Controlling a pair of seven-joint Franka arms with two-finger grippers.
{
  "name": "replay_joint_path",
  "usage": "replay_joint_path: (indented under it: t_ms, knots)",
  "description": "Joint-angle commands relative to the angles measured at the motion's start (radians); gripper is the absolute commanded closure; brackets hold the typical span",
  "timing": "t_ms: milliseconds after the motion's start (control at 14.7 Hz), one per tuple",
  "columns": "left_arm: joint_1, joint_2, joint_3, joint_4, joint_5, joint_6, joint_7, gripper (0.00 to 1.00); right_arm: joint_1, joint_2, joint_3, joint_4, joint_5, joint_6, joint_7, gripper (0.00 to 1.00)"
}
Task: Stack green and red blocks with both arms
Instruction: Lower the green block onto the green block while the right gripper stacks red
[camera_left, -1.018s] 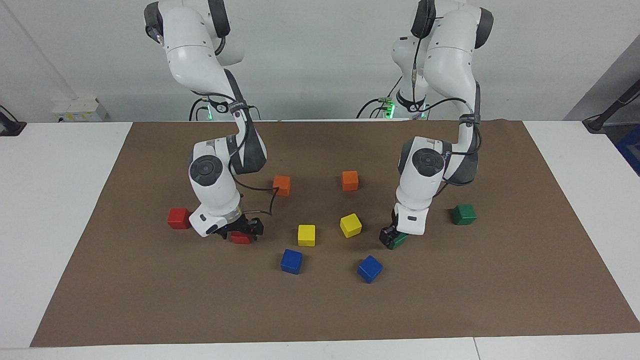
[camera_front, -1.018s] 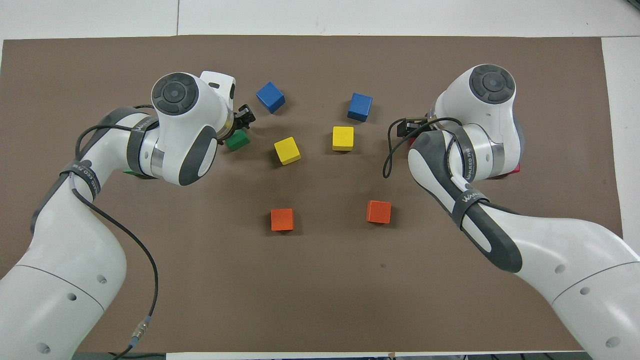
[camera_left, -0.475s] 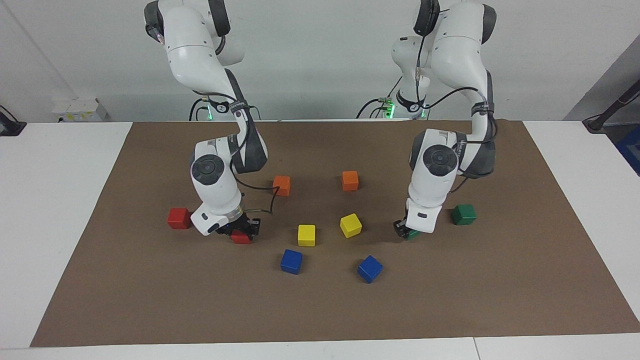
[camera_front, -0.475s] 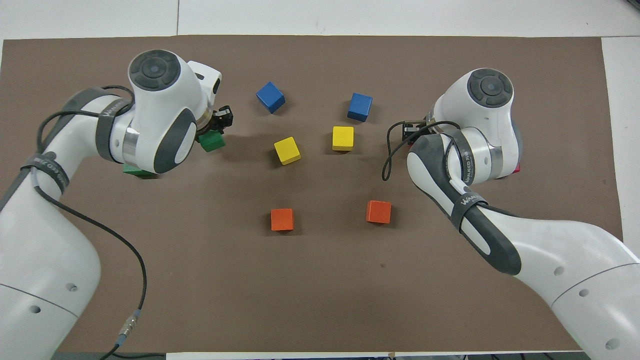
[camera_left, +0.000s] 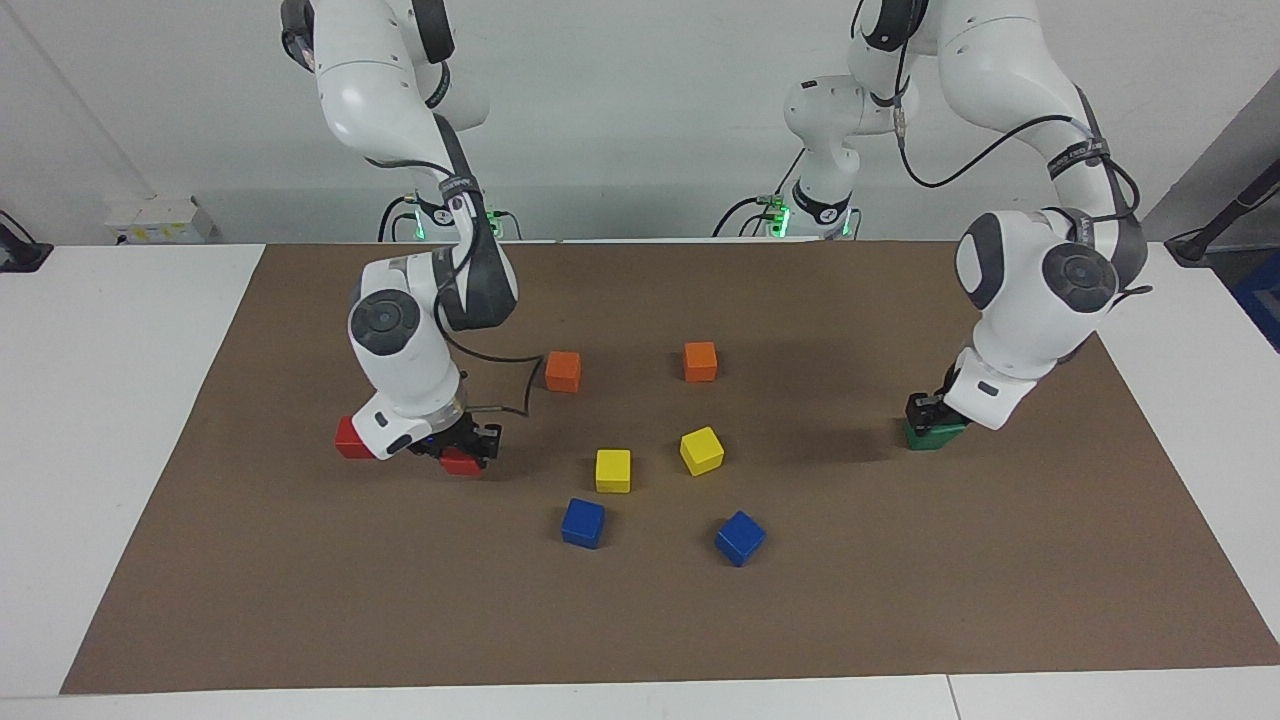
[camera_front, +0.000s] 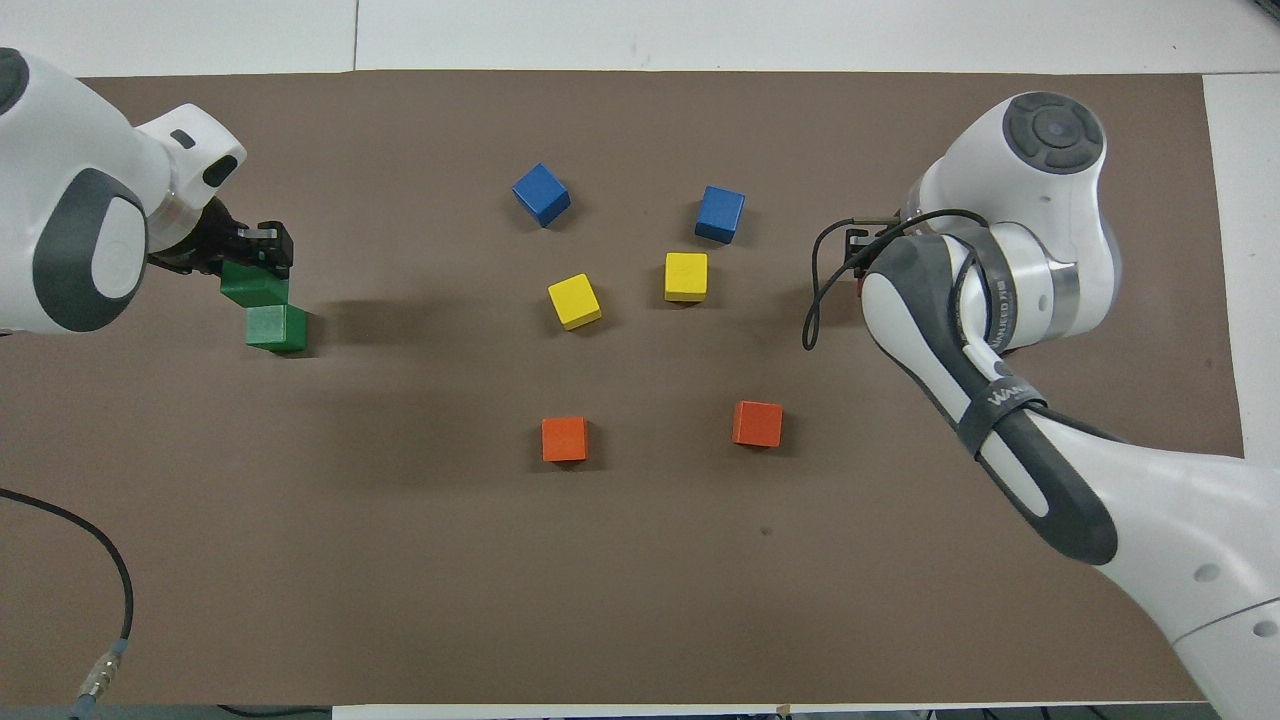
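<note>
Green glossy cube (camera_front: 253, 285) now carried by left gripper (camera_front: 250, 250), fingers clamped on it, over second green cube (camera_front: 277, 328). Right gripper (camera_left: 462, 450) grips red cube (camera_left: 461, 461), shifted toward resting red cube (camera_left: 352, 437). Both stacks imminent.

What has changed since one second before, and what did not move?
The left tool shut on a green block and carried it toward the left arm's end, over the second green block. The right tool shut on a red block and shifted it slightly toward the second red block. The orange blocks, yellow blocks and blue blocks stayed put.
</note>
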Motion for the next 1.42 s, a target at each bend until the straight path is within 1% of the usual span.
replay_joint_path:
  t_ms: [0,339,543,678,950,1153,1357]
  knots:
    - [0.03,-0.031,-0.007,-0.049,-0.052,0.0,0.088,1.0,-0.079,-0.05,0.009,-0.02,-0.006,-0.035,-0.075,1.0]
    - [0.031,-0.043,-0.002,-0.083,-0.05,0.019,0.157,1.0,-0.157,-0.122,0.008,-0.1,-0.006,-0.034,-0.15,1.0]
    - [0.053,-0.061,-0.001,-0.15,-0.047,0.095,0.18,1.0,-0.196,-0.156,0.009,-0.146,-0.006,-0.025,-0.193,1.0]
    - [0.062,-0.077,-0.001,-0.195,-0.049,0.144,0.174,1.0,-0.202,-0.188,0.008,-0.192,-0.004,-0.005,-0.195,1.0]
    - [0.067,-0.081,-0.001,-0.204,-0.05,0.143,0.157,1.0,-0.204,-0.22,0.008,-0.244,-0.004,0.017,-0.195,1.0]
    - [0.067,-0.083,-0.002,-0.204,-0.05,0.135,0.145,1.0,-0.213,-0.238,0.008,-0.303,-0.004,0.084,-0.199,1.0]
    - [0.064,-0.084,-0.002,-0.209,-0.05,0.145,0.125,1.0,-0.226,-0.238,0.008,-0.306,-0.005,0.09,-0.204,1.0]
